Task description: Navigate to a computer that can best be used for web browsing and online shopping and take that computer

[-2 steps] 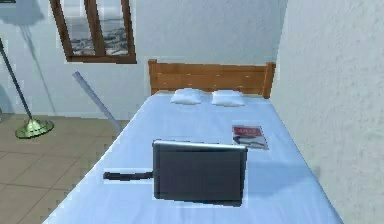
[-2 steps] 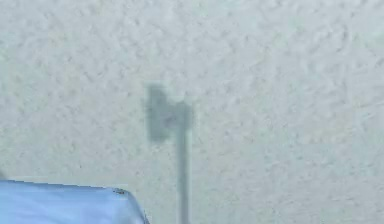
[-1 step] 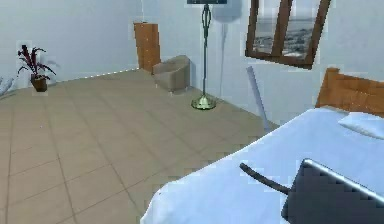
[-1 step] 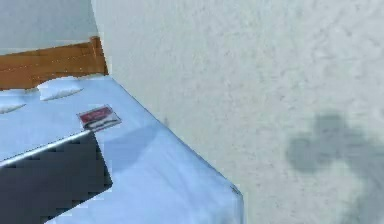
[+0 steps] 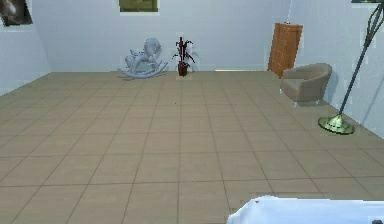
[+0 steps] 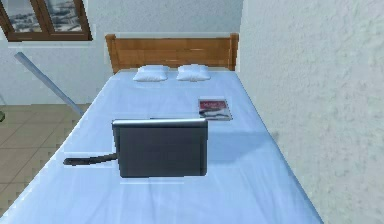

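Observation:
A laptop stands on the light blue bed in the arm side view. Its dark grey lid is raised, with the back toward me. A dark narrow strip sticks out from the laptop's lower left over the blanket; I cannot tell what it is.
Two white pillows lie by the wooden headboard, and a red-and-white book lies behind the laptop. A white wall runs along the bed's right. Ahead are tiled floor, a potted plant, a grey sculpture, an armchair, a floor lamp and a wooden cabinet.

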